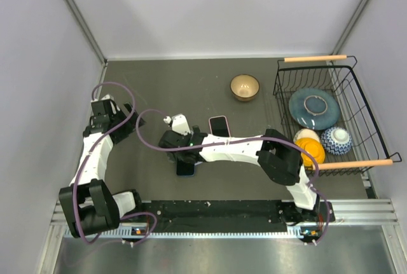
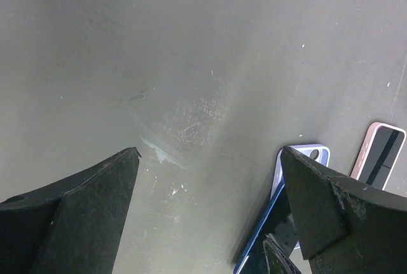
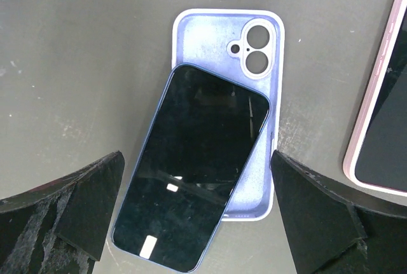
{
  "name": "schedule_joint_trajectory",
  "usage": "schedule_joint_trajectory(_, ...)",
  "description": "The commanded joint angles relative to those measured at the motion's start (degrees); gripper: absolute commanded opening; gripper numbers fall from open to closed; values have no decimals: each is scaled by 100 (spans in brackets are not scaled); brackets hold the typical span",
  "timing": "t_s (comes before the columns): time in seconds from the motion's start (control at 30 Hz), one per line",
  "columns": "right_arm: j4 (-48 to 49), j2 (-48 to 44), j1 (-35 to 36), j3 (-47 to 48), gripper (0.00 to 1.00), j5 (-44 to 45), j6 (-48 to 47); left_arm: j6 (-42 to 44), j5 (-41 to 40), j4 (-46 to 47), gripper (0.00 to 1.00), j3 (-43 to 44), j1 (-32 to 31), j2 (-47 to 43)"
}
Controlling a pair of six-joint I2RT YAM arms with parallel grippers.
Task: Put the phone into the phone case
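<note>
Phone [image 3: 191, 172] lies skewed across the case [image 3: 210, 39], one end hanging off it; my right pincer [image 3: 196, 154] hovers above, wide open, empty. Press now and it could wedge crooked or slide off.

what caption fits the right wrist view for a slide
Open right gripper hovers over the phone lying askew across its lavender case, not yet seated.

Phone [image 3: 191, 172]: from the top camera you get only a dark sliver under the right end effector [image 1: 185, 157]; the left wrist view cuts it at the bottom edge.
Phone case [image 3: 257, 39]: the tilted phone hides its lower part.
Pink-cased phone [image 3: 381, 115]: cut off by the right wrist view's right edge.
Orange item [image 1: 313, 150]: partly behind the right arm [image 1: 280, 156]; you cannot tell what it is.
</note>
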Motion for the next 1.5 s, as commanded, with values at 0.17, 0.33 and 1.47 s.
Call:
schedule_joint_trajectory(0.17, -594, 151, 199, 602, 99, 503, 596, -72, -281, 103, 99, 109, 87, -152)
schedule_joint_trajectory(0.33, -665, 371, 216, 699, 99, 555, 746, -89, -325, 86, 99, 100, 96, -188)
schedule_joint_trajectory(1.47, -700, 591, 216, 901, 72, 327, 624, -80, -316, 112, 99, 65, 122, -223)
